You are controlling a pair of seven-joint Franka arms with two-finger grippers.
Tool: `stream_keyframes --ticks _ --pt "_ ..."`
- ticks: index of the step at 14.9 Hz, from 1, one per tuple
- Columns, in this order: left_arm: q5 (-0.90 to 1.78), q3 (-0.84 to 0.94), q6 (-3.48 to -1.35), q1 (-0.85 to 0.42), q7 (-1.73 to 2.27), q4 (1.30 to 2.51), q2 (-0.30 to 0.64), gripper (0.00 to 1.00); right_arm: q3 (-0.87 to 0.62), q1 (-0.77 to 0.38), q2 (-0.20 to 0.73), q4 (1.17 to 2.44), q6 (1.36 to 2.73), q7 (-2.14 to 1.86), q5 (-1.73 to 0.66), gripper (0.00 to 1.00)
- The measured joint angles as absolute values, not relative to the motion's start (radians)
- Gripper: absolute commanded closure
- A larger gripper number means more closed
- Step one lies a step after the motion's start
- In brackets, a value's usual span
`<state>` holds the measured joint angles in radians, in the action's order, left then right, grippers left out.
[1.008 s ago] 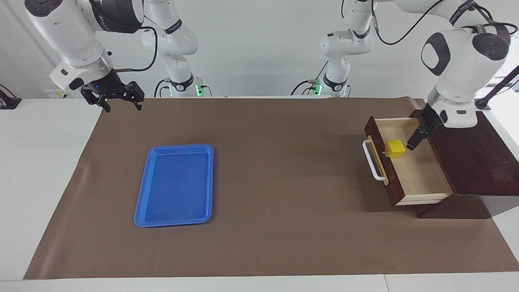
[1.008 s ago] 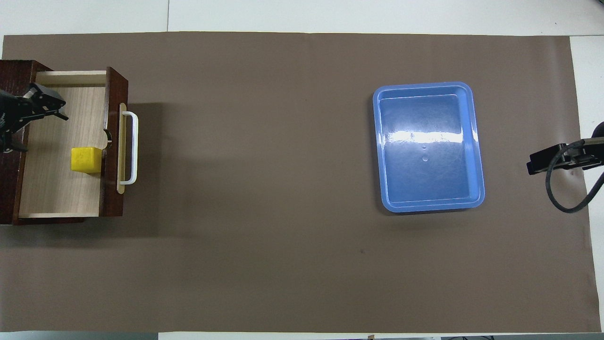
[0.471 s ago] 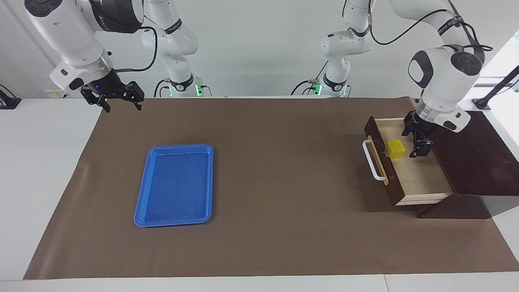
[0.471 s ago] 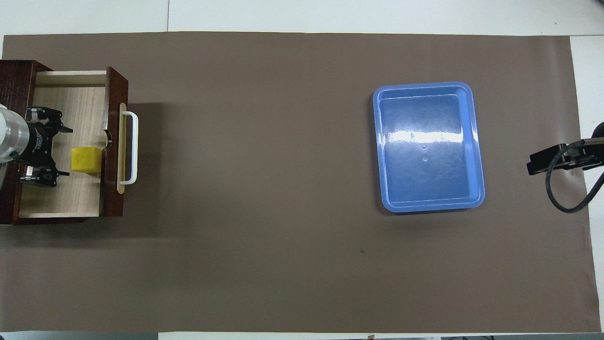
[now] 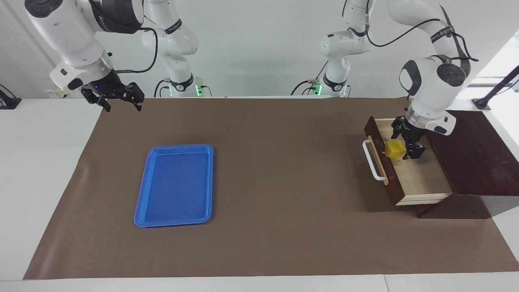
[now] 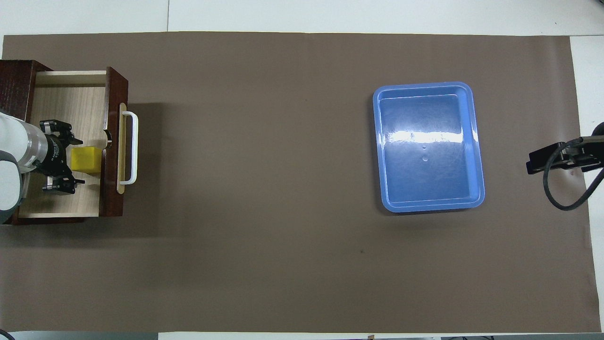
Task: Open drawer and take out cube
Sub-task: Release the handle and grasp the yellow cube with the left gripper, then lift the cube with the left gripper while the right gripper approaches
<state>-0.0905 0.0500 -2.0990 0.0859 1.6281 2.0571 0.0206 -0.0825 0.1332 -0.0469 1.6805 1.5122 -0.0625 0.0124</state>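
Note:
The dark reddish-brown drawer [image 5: 371, 129] stands pulled out of its box [image 5: 474, 162] at the left arm's end of the table, white bar handle [image 5: 373, 161] facing the middle. The yellow cube [image 5: 394, 149] sits on its light wood floor just inside the front wall; it also shows in the overhead view [image 6: 88, 159]. My left gripper [image 5: 406, 140] is open and low in the drawer [image 6: 113, 89], its fingers [image 6: 60, 185] on either side of the cube's edge. My right gripper [image 5: 118, 100] is open and waits in the air over the mat's edge at the right arm's end.
A flat blue tray [image 5: 176, 186], empty, lies on the brown mat [image 5: 275, 174] toward the right arm's end; it also shows in the overhead view [image 6: 427, 151]. The box top [image 6: 14, 80] is beside the left gripper.
My left gripper has turned and come down in the drawer toward the cube, from beside it to straddling its edge. The cube, drawer and right arm have not moved.

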Motion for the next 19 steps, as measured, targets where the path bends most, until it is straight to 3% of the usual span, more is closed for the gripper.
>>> stream_keyframes --ticks 1,5,9,11,15,19 --pt "-0.09 0.05 -2.101 0.086 1.629 2.057 0.02 1.0 -0.083 0.132 -0.047 1.681 1.512 -0.062 0.012 0.0" --pt "-0.09 0.049 -2.046 0.086 1.631 1.997 0.022 1.0 -0.085 0.132 -0.047 1.682 1.512 -0.062 0.012 0.0" --pt "-0.056 0.06 -1.757 0.082 1.632 1.709 0.064 1.0 -0.085 0.132 -0.047 1.682 1.512 -0.028 0.012 0.0" --pt "-0.031 0.069 -1.68 0.055 1.668 1.621 0.079 1.0 -0.085 0.132 -0.047 1.682 1.512 0.048 0.012 0.0" --pt "-0.02 0.08 -1.693 -0.149 1.938 1.614 0.095 1.0 -0.092 0.091 -0.048 1.694 1.513 0.336 -0.004 0.0" --pt "-0.02 0.087 -1.766 -0.35 2.136 1.689 0.087 1.0 -0.097 0.013 -0.055 1.721 1.516 0.639 -0.07 0.0"
